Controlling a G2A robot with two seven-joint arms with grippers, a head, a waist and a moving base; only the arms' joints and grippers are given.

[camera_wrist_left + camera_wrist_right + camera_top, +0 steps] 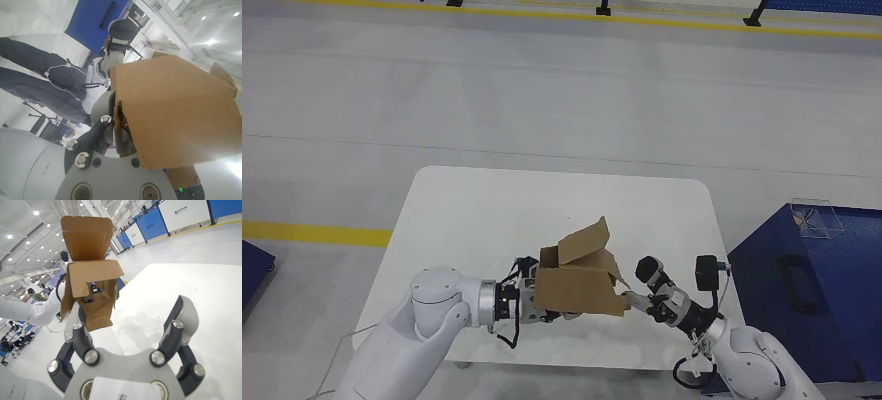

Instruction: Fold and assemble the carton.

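Thin carton (580, 275) looks light, crease-prone; left tool (539, 298) grasps its left wall, right tool (131, 307) released at right; pinch flaps (87, 241) by edges.

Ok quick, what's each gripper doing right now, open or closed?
Left gripper: closed on a wall of the carton.
Right gripper: open, holding nothing.

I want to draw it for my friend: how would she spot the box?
Look at the white table. Above its near side, the left gripper holds the carton. It is the only brown cardboard thing, with one flap sticking up.
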